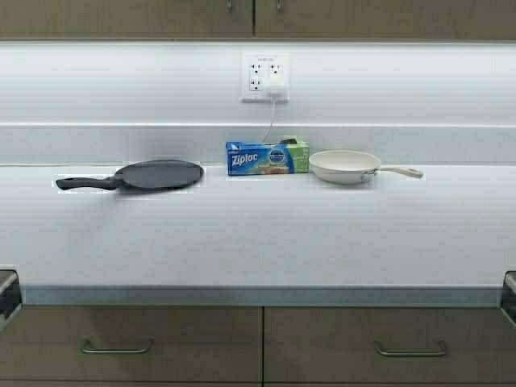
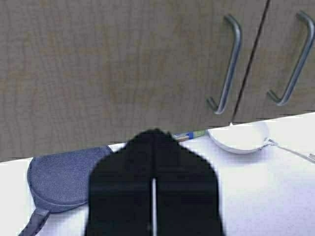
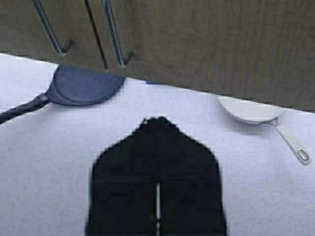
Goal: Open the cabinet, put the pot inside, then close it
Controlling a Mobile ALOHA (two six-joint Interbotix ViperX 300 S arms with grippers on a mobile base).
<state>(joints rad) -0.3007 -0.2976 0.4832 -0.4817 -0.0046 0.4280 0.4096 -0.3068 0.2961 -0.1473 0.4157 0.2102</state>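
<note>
A pale, finely speckled countertop (image 1: pixel 258 234) is shown in the high view, backed by a white wall with a double socket (image 1: pixel 264 77) from which a white cord hangs. Along the upper edge, the lower margin of the cabinet (image 1: pixel 254 18) is seen: two flat tan wood-grain doors, shut, meeting at a dark vertical seam.

Three objects are set in a row at the back of the counter. A flat, round, dark griddle pan (image 1: pixel 157 174) with one long straight handle lies to the left. A rectangular blue and green cardboard box (image 1: pixel 267 157), printed with a brand name, stands in the middle; whether anything is inside cannot be told. A shallow white frying pan (image 1: pixel 345 166) with a pale handle is placed to the right, and its bowl is seen empty.

Below the counter, tan drawers (image 1: pixel 129 343) with horizontal metal bar handles are visible.

The pot is not seen in any view.

The wrist views show the cabinet's slim, curved metal bar handles (image 2: pixel 229 66), one on each side of the seam; the high view shows only their lower ends. The left gripper (image 2: pixel 153 189) and the right gripper (image 3: pixel 157 189) are each shown as a matt black wedge with fingers pressed together, only a thin pale slit between them, and nothing is held. In the high view only dark slivers of the arms appear at the side edges.
</note>
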